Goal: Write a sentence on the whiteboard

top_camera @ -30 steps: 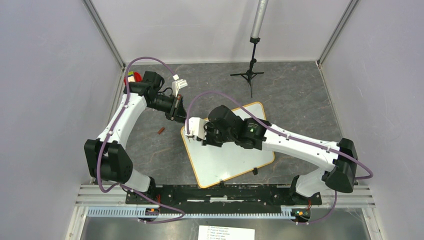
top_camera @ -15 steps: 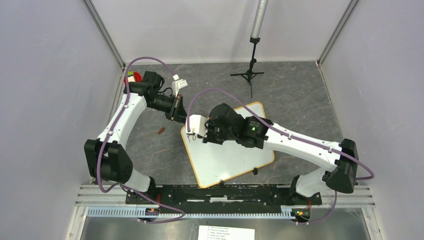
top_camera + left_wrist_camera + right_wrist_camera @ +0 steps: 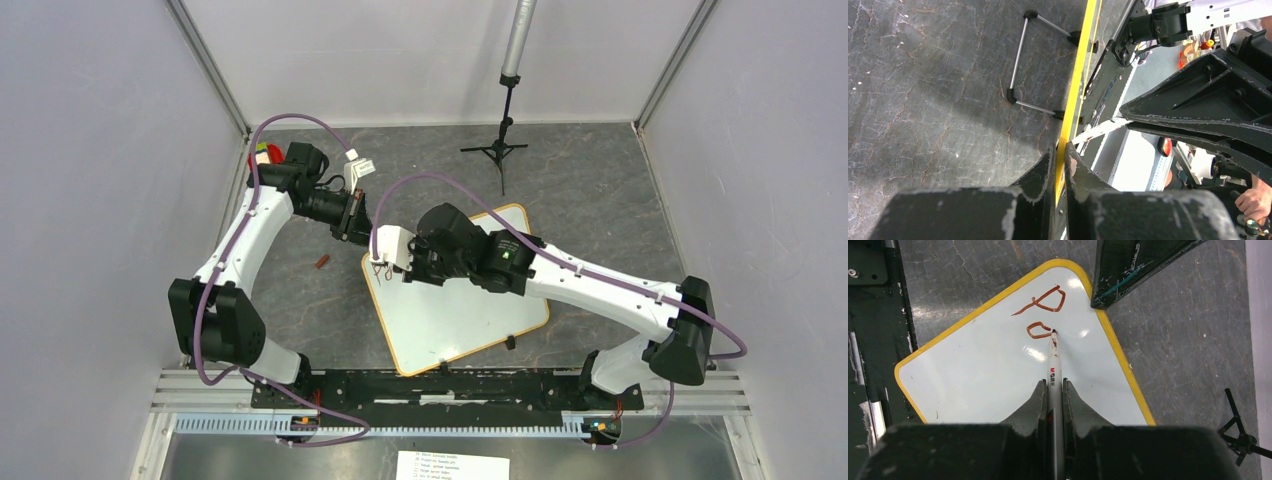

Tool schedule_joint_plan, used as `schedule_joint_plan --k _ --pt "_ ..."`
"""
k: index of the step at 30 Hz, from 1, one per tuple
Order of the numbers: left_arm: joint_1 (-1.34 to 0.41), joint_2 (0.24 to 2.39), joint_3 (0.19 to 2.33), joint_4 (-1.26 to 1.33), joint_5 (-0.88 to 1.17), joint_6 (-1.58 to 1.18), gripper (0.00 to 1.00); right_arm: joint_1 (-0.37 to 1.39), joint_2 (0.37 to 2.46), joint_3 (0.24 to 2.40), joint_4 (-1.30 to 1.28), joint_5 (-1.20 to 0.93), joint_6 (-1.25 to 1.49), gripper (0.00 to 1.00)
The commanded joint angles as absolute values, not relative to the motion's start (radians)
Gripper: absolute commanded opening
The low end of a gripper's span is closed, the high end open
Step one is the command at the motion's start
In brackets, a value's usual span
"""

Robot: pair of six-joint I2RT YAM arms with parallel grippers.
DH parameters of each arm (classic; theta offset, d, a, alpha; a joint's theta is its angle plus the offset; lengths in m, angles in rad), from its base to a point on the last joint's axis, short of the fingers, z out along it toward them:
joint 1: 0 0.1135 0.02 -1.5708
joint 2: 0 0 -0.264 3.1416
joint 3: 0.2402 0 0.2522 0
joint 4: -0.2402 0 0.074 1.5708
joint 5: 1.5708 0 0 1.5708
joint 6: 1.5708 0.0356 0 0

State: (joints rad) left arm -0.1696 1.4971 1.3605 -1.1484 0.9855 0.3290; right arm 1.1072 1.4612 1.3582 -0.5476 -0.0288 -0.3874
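**A:** Grey marbled bench (image 3: pixel 620 200), whiteboard (image 3: pixel 998 370) lying askew on it. Which step?

**B:** Writing, early on: the sentence (image 3: pixel 1040 315) reads only "Po". The right hand (image 3: pixel 1053 386) is clenched on the marker (image 3: pixel 1053 360), tip at the "o". The left hand (image 3: pixel 1060 155) pinches the board's yellow rim.

**A:** Next?

**B:** Probably shift along and start the "s", keeping it level.

**A:** Hidden?

**B:** From above, the right arm (image 3: pixel 600 285) covers part of the board.

Overhead view looks down; both close wrist views seemingly share the whiteboard (image 3: pixel 988 375).
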Motion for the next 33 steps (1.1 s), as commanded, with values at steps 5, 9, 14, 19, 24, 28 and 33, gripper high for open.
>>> schedule_joint_plan --k 5,9,14,19,24,28,33 --pt "-0.172 1.484 1.375 -1.147 1.011 0.298 0.03 1.106 1.459 1.403 -0.544 -0.107 -0.396 0.00" --pt "-0.171 1.472 1.377 -1.146 1.003 0.294 0.21 1.098 1.422 1.398 -0.543 -0.159 -0.397 0.00" --pt "-0.157 1.447 1.396 -1.167 0.999 0.295 0.39 1.067 1.381 1.391 -0.553 -0.259 -0.382 0.00" --pt "-0.125 1.423 1.389 -1.214 0.985 0.323 0.56 1.052 1.349 1.362 -0.555 -0.278 -0.380 0.00" --pt "-0.112 1.412 1.356 -1.267 0.999 0.381 0.55 1.048 1.346 1.326 -0.533 -0.243 -0.376 0.00" --pt "-0.112 1.412 1.342 -1.268 1.017 0.391 0.52 1.048 1.357 1.324 -0.522 -0.228 -0.367 0.00" --pt "-0.113 1.433 1.340 -1.269 1.035 0.399 0.50 1.048 1.369 1.320 -0.510 -0.220 -0.349 0.00"
